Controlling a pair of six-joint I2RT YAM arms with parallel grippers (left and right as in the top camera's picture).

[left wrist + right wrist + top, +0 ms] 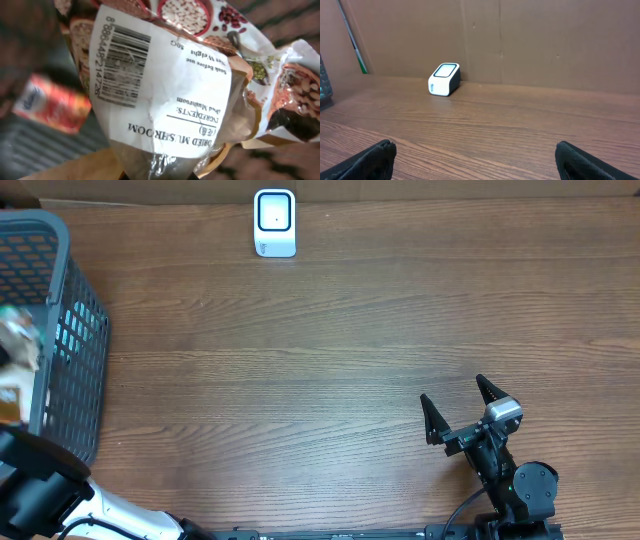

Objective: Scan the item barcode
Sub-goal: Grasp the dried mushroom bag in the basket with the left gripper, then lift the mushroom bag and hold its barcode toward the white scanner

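left jaws pinch the dried mushroom bag (165, 100) — right jaws wide

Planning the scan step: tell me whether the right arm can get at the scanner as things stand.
Probably yes. The right gripper stands open at the front of the table, the scanner sits at its far edge, and only bare wood lies between. Whether the arm stretches that far is unclear.
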